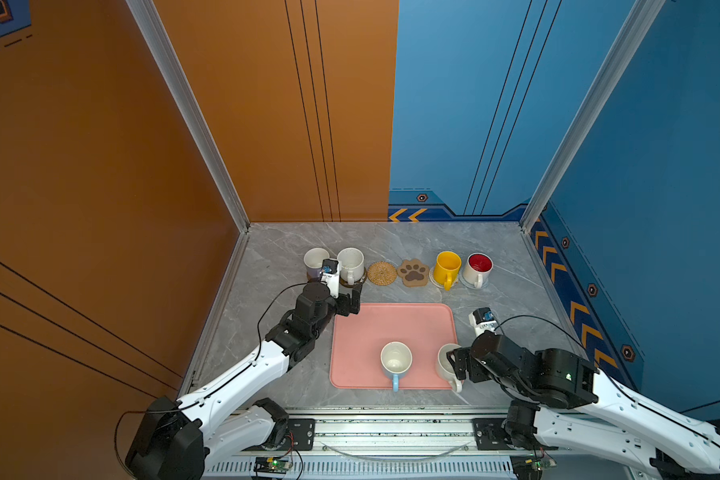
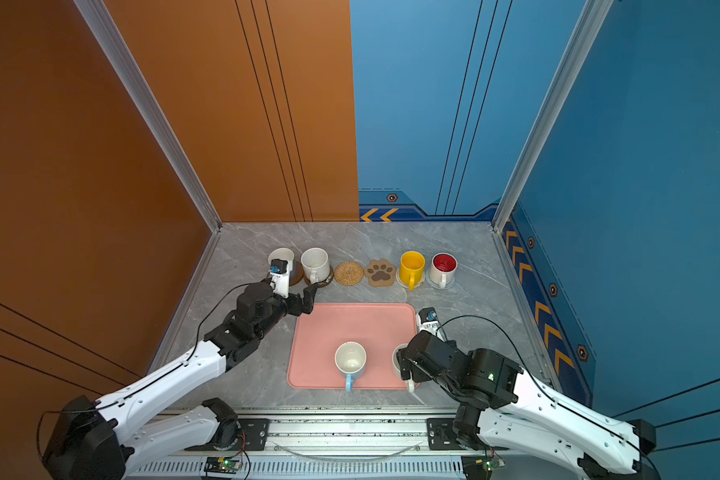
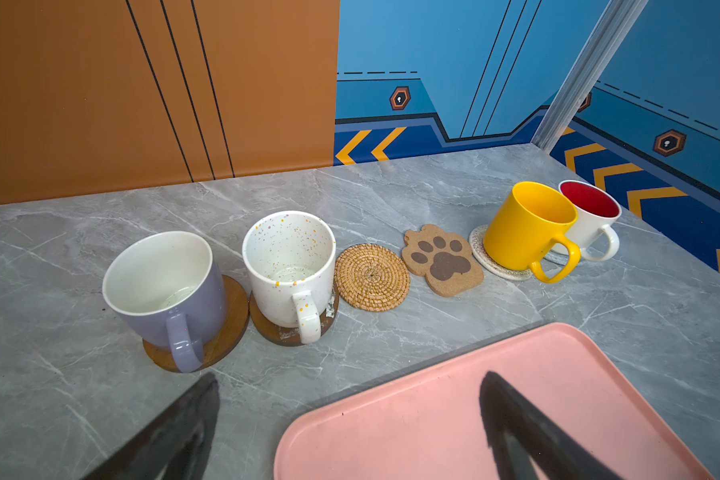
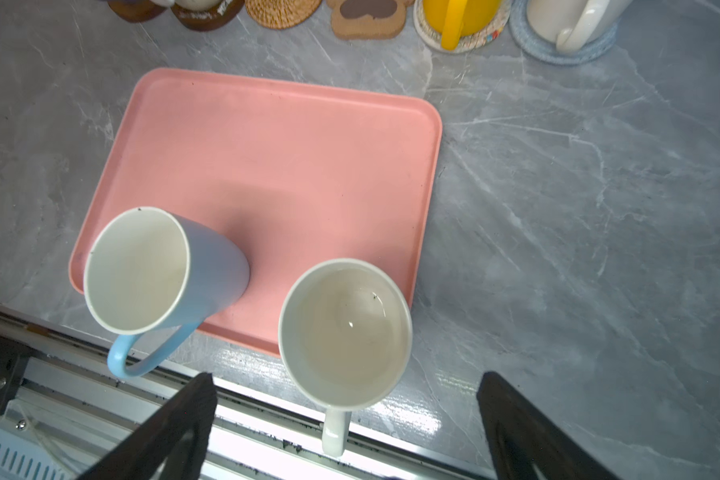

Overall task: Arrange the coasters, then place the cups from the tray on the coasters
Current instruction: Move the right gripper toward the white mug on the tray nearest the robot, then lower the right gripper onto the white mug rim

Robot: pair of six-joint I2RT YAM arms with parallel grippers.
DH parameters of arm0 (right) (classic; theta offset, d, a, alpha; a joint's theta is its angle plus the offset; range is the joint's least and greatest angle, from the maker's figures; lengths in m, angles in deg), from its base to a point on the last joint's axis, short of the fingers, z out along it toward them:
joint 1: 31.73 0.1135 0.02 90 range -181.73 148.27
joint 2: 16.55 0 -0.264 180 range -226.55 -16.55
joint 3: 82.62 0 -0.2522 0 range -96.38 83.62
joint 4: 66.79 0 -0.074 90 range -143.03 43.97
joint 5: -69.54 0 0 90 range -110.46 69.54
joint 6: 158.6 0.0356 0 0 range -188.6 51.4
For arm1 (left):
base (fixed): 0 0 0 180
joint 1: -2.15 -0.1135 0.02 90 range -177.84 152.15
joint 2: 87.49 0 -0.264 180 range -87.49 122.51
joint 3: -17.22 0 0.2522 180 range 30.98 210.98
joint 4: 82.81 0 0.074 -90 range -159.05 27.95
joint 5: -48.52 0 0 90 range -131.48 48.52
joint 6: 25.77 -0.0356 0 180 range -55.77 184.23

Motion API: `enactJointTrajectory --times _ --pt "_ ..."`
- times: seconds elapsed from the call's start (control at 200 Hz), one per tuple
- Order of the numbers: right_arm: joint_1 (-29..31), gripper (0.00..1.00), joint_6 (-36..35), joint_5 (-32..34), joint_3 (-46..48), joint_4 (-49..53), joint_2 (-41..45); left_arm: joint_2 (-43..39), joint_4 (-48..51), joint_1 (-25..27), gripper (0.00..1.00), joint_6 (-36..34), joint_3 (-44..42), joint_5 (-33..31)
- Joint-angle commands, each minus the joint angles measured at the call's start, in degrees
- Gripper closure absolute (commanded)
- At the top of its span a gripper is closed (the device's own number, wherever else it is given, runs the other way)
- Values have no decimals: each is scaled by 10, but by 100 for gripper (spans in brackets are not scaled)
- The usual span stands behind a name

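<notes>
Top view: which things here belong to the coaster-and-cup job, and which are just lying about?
Job: tray; blue cup, white cup on it; lilac cup, speckled cup on brown coasters; yellow cup on white coaster; red-lined cup on blue coaster; bare rattan coaster, paw coaster.
Not the job (fixtures): table, front rail, circuit boards.

Two overhead stereo eyes and two wrist cameras are watching one tabletop.
Both top views are looking steeply down from high above the near rail, far off, taking in the whole table. The left wrist camera is riding low and close, facing the back wall across the coasters. The right wrist camera is looking almost straight down, near. All four are sharing the tray and the yellow mug.
</notes>
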State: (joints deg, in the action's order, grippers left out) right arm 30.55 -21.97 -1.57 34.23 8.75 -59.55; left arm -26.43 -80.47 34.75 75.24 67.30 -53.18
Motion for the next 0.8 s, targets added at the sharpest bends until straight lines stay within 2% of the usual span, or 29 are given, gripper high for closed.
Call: enactJointTrajectory --times 0.0,0.33,0.796 --pt "19 4 48 -29 -6 54 -2 -5 -11 -5 2 8 -6 12" --pt "39 7 124 -71 50 41 20 -4 -10 -7 2 8 -6 14" --pt "44 10 150 -96 97 -5 -16 -2 -10 -9 2 9 -7 15"
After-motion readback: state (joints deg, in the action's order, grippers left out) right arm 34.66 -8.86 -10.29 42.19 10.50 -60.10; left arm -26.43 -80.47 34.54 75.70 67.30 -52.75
